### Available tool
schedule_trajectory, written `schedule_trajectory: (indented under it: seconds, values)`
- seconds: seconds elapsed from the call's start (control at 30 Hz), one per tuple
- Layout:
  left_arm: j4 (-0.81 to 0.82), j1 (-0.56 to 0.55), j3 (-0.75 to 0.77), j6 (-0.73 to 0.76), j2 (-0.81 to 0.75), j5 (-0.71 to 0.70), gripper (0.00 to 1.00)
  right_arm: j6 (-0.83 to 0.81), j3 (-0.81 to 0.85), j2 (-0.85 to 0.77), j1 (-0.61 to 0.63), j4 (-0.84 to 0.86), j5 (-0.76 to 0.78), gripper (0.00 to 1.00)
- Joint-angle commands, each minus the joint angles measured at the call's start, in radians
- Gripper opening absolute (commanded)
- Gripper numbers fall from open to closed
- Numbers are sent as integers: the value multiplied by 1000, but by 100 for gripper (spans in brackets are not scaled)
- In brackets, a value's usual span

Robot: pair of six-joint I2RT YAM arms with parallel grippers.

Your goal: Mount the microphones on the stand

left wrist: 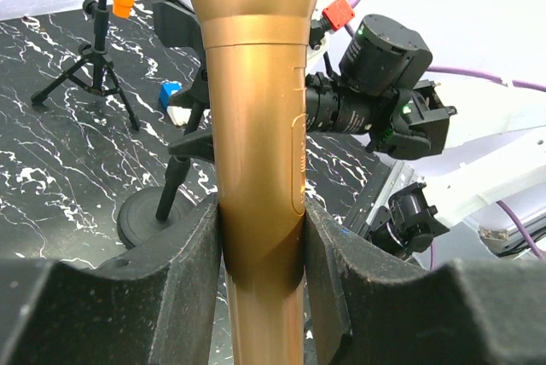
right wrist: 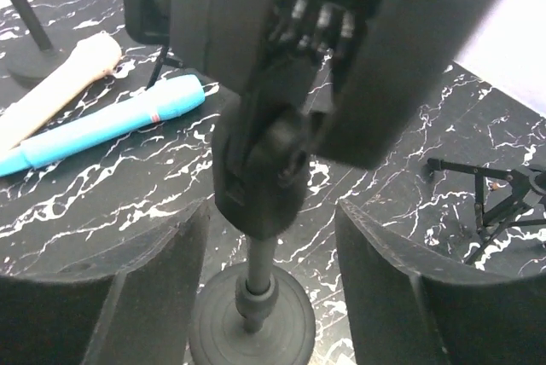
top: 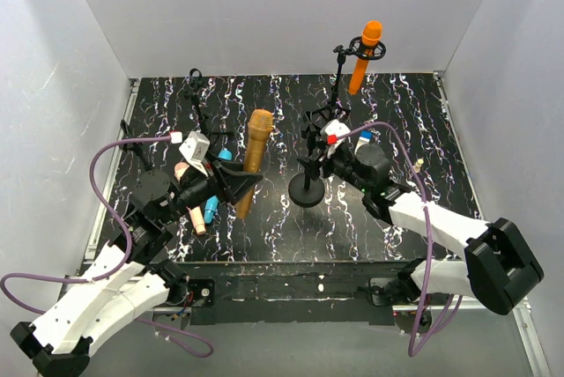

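Note:
My left gripper (top: pixel 240 181) is shut on the gold-bronze microphone (top: pixel 256 144) and holds it upright above the table; in the left wrist view the jaws (left wrist: pixel 260 271) clamp its lower body (left wrist: pixel 256 126). My right gripper (top: pixel 322 150) is open, its fingers on either side of the clip head (right wrist: pixel 264 160) of the round-base stand (top: pixel 307 190), not touching it. The orange microphone (top: pixel 366 55) sits in a tripod stand at the back. The light blue microphone (right wrist: pixel 102 126) and the pale pink-beige microphone (right wrist: pixel 60 84) lie on the table, partly hidden under my left arm in the top view.
An empty tripod stand (top: pixel 196 86) stands at the back left. A small blue-and-white block (top: pixel 364 137) lies beside my right wrist. White walls enclose the black marbled table (top: pixel 423 130) on three sides.

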Motion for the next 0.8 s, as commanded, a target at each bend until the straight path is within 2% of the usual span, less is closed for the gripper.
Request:
schedule_trajectory:
  seconds: [0.0,0.07,0.1,0.13,0.3,0.37,0.47,0.63,0.77]
  values:
    - [31,-2,-10,-10,-4,-11,0,-105,-33,39,39,233,199,62]
    - [31,-1,-15,-10,-8,-11,0,-125,-42,50,39,270,195,48]
    - [30,-1,-14,-10,-8,-12,0,-136,-48,52,39,285,176,34]
    - [30,-2,-12,-10,-8,-12,0,-141,-53,46,39,284,138,25]
    - [13,-1,-6,1,-18,-15,0,-162,-61,-32,25,170,-47,1]
    - [7,-1,-6,6,-22,-17,0,-143,-13,-51,-10,22,-168,1]
    - [-1,-1,-1,13,-24,-17,0,-156,100,-56,-95,-214,-450,1]
    - [-4,-1,-1,19,-27,-17,0,-331,195,-54,-178,-510,-794,1]
    - [2,-1,-1,16,-24,-12,0,-397,156,-25,-219,-504,-928,1]
